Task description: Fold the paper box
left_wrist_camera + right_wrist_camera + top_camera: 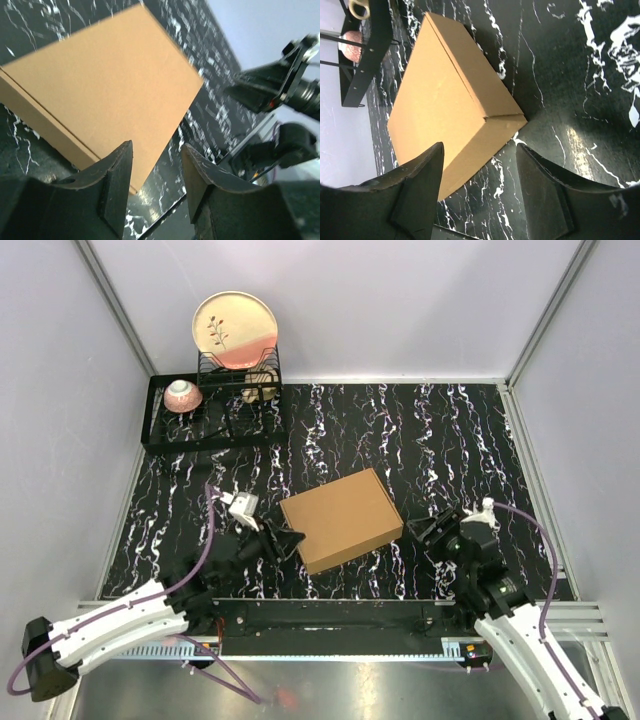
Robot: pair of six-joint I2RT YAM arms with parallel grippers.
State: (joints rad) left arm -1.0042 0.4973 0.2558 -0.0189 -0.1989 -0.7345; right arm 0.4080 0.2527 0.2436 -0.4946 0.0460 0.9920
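Note:
The paper box [342, 518] is a closed flat brown carton lying on the black marbled table, slightly rotated. It also shows in the left wrist view [105, 85] and in the right wrist view [450, 105]. My left gripper [292, 540] is open and empty, just left of the box's near-left corner; its fingers [117, 180] frame that corner. My right gripper [425, 530] is open and empty, a short way right of the box's right corner, not touching it.
A black wire dish rack [210, 405] stands at the back left, holding an upright pink-and-cream plate [235, 330] and a small pink bowl [183, 395]. The table's metal front rail [330, 615] runs between the arm bases. White walls enclose three sides.

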